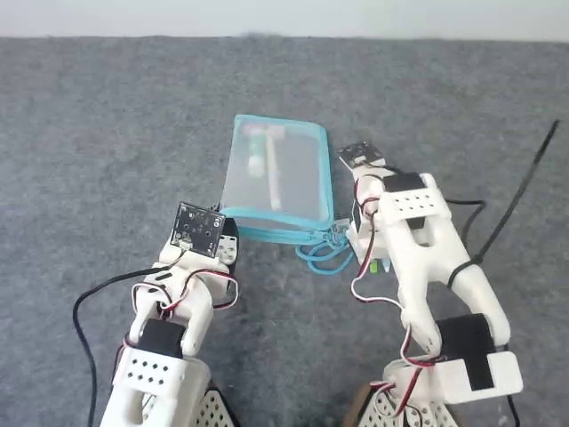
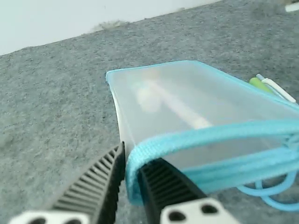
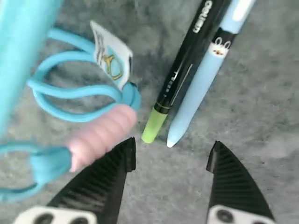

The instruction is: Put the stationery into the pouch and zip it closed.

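The translucent pouch (image 1: 276, 178) with blue trim lies flat at the table's middle, and a pale pen-like item (image 2: 173, 105) shows through its wall. My left gripper (image 2: 131, 184) is shut on the blue trim at the pouch's near left corner. My right gripper (image 3: 170, 161) is open just above the tips of two pens lying side by side on the felt: a black pen with a green tip (image 3: 182, 79) and a light blue pen (image 3: 205, 79). A pink ribbed piece (image 3: 103, 135) and the blue cord loops (image 3: 74, 93) lie beside its left finger.
Grey felt covers the table (image 1: 107, 133). A white tag (image 3: 110, 56) hangs on the cord by the pouch's zipper end (image 1: 331, 236). The right arm (image 1: 418, 240) covers most of the pens from above. Open felt lies to the left and behind the pouch.
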Tool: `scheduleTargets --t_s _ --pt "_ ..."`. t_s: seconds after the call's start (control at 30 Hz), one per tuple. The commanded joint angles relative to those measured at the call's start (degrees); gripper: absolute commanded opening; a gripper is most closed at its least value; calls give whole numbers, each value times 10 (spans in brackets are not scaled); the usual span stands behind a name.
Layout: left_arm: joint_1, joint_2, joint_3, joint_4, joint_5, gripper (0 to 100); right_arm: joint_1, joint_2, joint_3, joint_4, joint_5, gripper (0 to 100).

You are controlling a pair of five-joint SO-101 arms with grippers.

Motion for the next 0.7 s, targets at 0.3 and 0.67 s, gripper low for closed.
scheduleTargets --t_s 0.3,0.67 --pt "-3 -1 -24 -11 8 11 67 58 -25 -65 1 199" --pt "-3 -1 -24 -11 8 11 81 170 -81 -60 -3 80"
